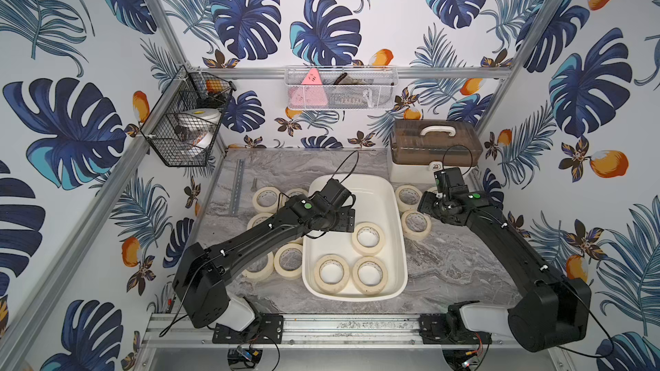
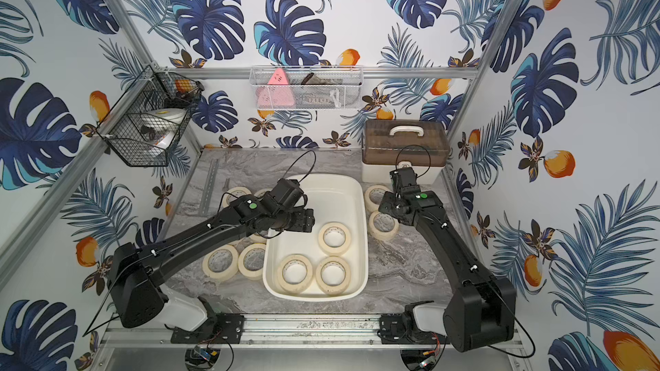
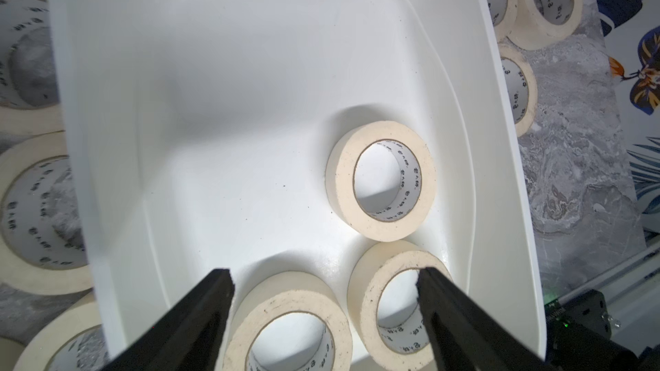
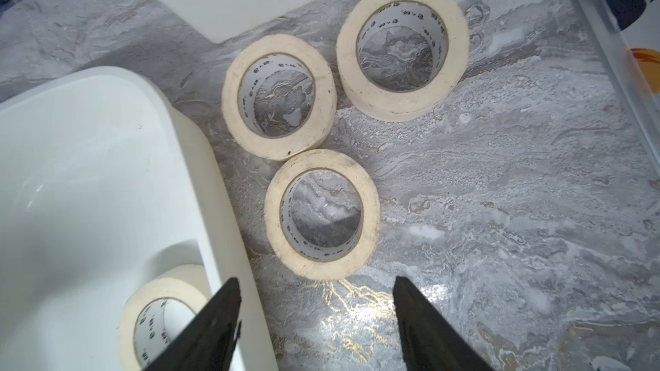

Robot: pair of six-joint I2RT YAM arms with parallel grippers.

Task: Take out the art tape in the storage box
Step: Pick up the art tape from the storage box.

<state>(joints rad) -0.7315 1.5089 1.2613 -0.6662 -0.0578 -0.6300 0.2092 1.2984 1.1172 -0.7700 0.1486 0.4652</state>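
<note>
Cream art tape, wound as ring-shaped paper rolls with wide white-lined holes, is shown mostly taken out of the storage box, a shallow cream-white plastic tub with rounded corners and no lid. Three rolls lie flat inside: one by the right wall near the middle, and a second roll and a third roll side by side at the end nearest the arm bases. The far half of the tub is bare.

Outside, three rolls rest on the grey marble-patterned tabletop just beside that right wall. Several more rolls lie along the opposite side, partly hidden under the left arm.

The black two-fingered left end effector hovers over the box above the near pair, jaws spread wide and holding nothing. The right end effector hangs over the tabletop just beside the box wall, near the three outer rolls but touching none, with jaws parted and empty.

By this layout, most of the task looks done. Three rolls are left to lift out, and the left arm appears best placed for the next pick.
</note>
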